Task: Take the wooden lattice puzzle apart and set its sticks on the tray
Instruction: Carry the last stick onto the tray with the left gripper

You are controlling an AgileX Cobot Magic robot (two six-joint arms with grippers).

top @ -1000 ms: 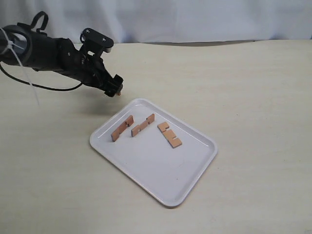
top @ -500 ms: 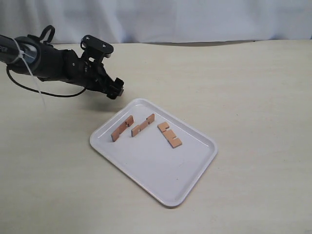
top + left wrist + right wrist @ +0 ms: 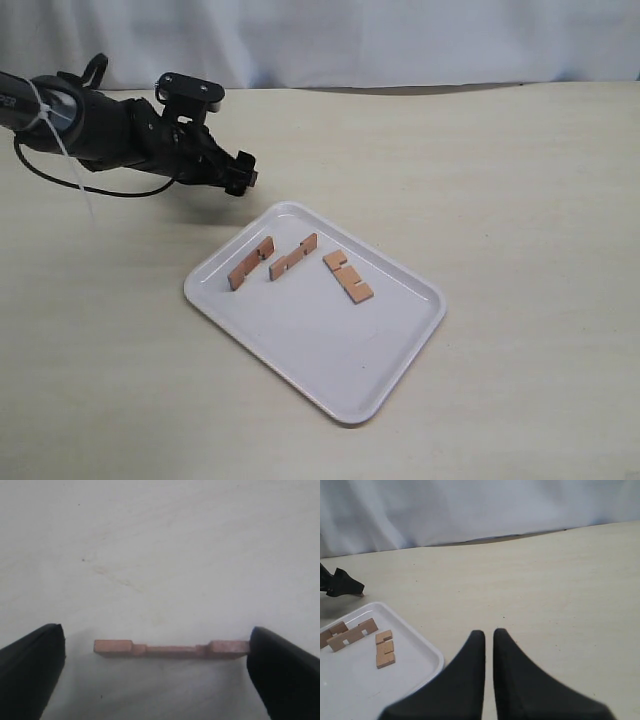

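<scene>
Three reddish-brown sticks (image 3: 250,263) (image 3: 293,256) (image 3: 348,276) lie apart on the white tray (image 3: 320,345); no assembled lattice puzzle is in view. The fourth stick (image 3: 170,648) lies on the table between the fingers of my left gripper (image 3: 156,641). That gripper is open: one finger (image 3: 280,670) touches one end of the stick, and the other finger (image 3: 35,660) stands off the other end. In the exterior view my left gripper (image 3: 243,180) sits low just beyond the tray's far left corner. My right gripper (image 3: 489,633) is shut on nothing, above bare table beside the tray (image 3: 355,685).
The left arm (image 3: 100,130) and its cable stretch across the far left of the table. A pale curtain backs the table's far edge. The right arm does not show in the exterior view.
The left arm has sunk and levelled out, with its gripper staying near the tray's far left corner. The stick end seen at its tip a second ago no longer shows in the exterior view.
</scene>
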